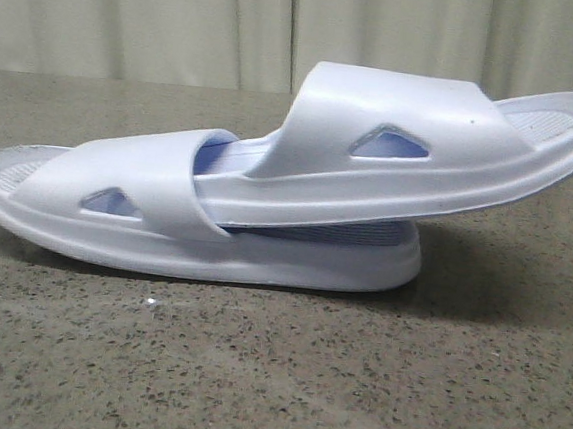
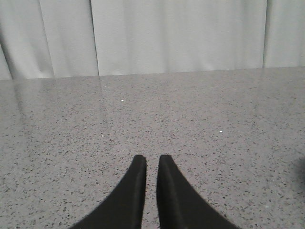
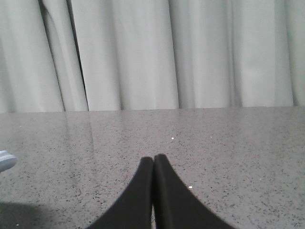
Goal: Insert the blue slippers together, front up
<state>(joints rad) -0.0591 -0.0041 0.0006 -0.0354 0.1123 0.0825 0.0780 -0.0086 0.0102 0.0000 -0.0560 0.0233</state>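
In the front view the two blue slippers lie nested on the table. The lower slipper (image 1: 118,185) lies flat, sole down. The upper slipper (image 1: 406,115) has one end pushed under the lower one's strap, and its other end rises to the right. No gripper shows in the front view. My left gripper (image 2: 152,160) hangs over bare table with only a narrow gap between its fingers and nothing in it. My right gripper (image 3: 153,158) is shut and empty. A pale slipper tip (image 3: 5,160) shows at the edge of the right wrist view, well apart from the fingers.
The speckled grey stone table (image 1: 273,374) runs back to a pale curtain (image 1: 183,15). The slippers cast a shadow on the table to their right.
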